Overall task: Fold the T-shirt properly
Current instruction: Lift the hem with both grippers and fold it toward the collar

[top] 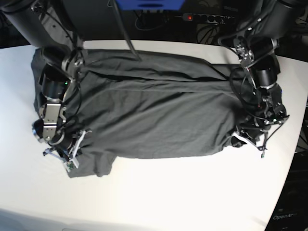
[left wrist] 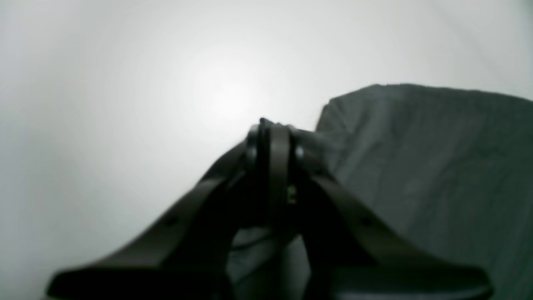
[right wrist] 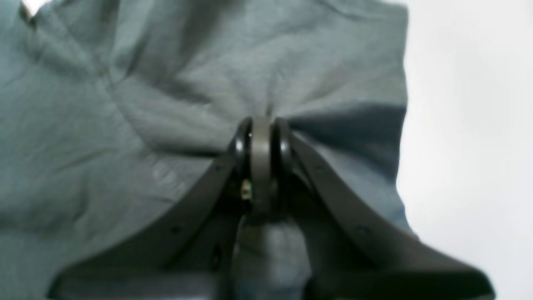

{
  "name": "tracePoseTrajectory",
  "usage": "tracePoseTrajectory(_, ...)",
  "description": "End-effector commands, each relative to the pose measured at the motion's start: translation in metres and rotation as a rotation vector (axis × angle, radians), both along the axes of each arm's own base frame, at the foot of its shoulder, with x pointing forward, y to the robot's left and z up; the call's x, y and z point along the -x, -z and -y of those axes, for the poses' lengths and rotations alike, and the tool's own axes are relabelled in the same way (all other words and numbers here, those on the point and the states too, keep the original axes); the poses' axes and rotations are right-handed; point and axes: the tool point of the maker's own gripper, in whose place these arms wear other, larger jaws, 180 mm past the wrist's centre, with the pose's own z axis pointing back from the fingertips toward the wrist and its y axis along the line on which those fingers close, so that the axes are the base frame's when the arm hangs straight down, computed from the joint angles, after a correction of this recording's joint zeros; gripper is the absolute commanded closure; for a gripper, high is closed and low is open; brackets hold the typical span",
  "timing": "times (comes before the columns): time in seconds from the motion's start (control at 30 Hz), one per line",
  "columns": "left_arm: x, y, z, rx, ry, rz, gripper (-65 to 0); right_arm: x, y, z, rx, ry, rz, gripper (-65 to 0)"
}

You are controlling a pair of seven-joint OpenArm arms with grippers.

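The dark grey T-shirt (top: 159, 110) lies spread flat across the white table (top: 168, 202), with a sleeve at the front left. My right gripper (top: 72, 153) is at the shirt's left end, near that sleeve. In the right wrist view it (right wrist: 262, 125) is shut on a pinch of the T-shirt (right wrist: 125, 125), and creases run out from the fingertips. My left gripper (top: 240, 139) sits at the shirt's front right corner. The left wrist view shows it (left wrist: 270, 131) shut on the edge of the T-shirt (left wrist: 437, 166), with cloth beside and under the fingers.
A power strip (top: 207, 18) with a red light and loose cables lie behind the table. A blue object (top: 149, 4) hangs at the top centre. The table's curved edge runs close to the left arm at the right.
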Motion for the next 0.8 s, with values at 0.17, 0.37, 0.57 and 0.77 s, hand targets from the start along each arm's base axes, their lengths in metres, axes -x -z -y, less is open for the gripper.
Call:
tracePoseTrajectory(0.17,0.021,0.017,0.006,-0.055,0.049,-0.106,-2.4,0.003,-0.025,-0.001,0.093,-0.041,0.098,-0.9)
tracePoseTrajectory(0.37,0.021,0.017,0.006,-0.055,0.054,-0.103,-2.4,0.014,-0.032,-0.008,0.136,-0.066,0.131,-0.9)
tracePoseTrajectory(0.57,0.023,0.011,0.009,-0.01,0.092,-0.066,-2.4,0.016,-0.05,-0.012,0.158,-0.061,0.188,-0.9)
tracePoseTrajectory(0.77,0.024,0.01,-0.003,-0.005,0.056,-0.061,-2.4,0.028,-0.06,-0.003,0.201,-0.052,0.215,-0.9)
